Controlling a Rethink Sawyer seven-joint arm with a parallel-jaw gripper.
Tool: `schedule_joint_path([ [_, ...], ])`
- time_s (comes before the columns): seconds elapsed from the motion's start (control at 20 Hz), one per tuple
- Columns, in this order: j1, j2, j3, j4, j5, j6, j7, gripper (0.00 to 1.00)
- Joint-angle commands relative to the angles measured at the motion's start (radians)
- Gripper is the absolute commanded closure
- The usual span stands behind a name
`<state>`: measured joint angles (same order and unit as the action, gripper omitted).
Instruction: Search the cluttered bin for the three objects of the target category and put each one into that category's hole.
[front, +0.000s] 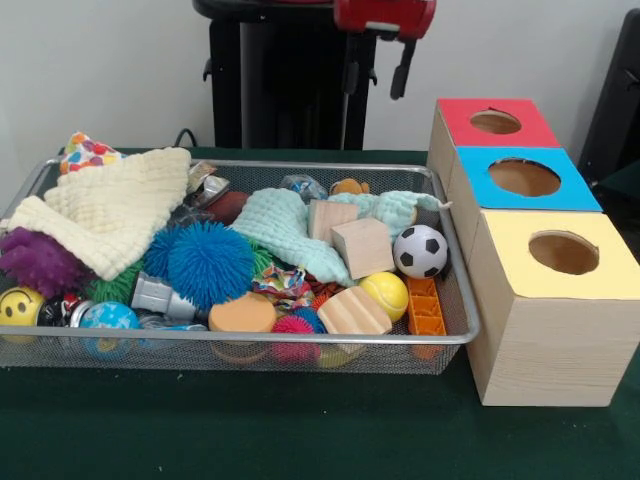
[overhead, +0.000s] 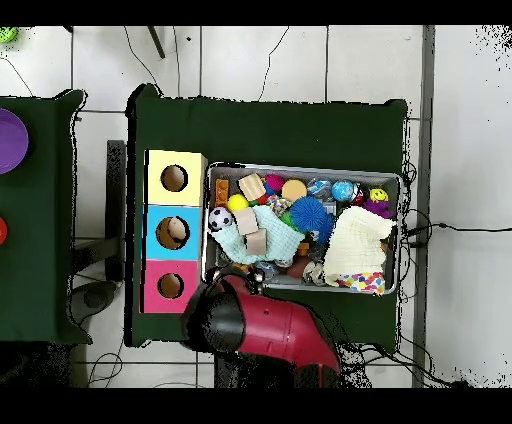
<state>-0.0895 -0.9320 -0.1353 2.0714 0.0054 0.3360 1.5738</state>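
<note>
Three boxes (front: 540, 240), one bin (front: 440, 250).

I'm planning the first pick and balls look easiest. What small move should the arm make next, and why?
Probably swing the tool out over the bin toward the soccer ball. The tool hangs high behind the bin, holding nothing, while that ball lies uncovered at the end nearest the boxes.
</note>
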Motion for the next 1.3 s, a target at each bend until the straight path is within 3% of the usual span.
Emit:
schedule_joint_path([
  [0.05, -0.08, 0.111, 0.011, -0.098, 0.049, -0.08, 0.212, 0.0],
  [0.4, -0.161, 0.145, 0.032, -0.165, 0.036, -0.065, 0.159, 0.0],
  [1.0, -0.311, 0.255, 0.116, -0.199, 0.008, -0.24, 0.16, 0.0],
  [1.3, -0.357, 0.337, 0.137, -0.26, 0.003, -0.303, 0.152, 0.0],
])
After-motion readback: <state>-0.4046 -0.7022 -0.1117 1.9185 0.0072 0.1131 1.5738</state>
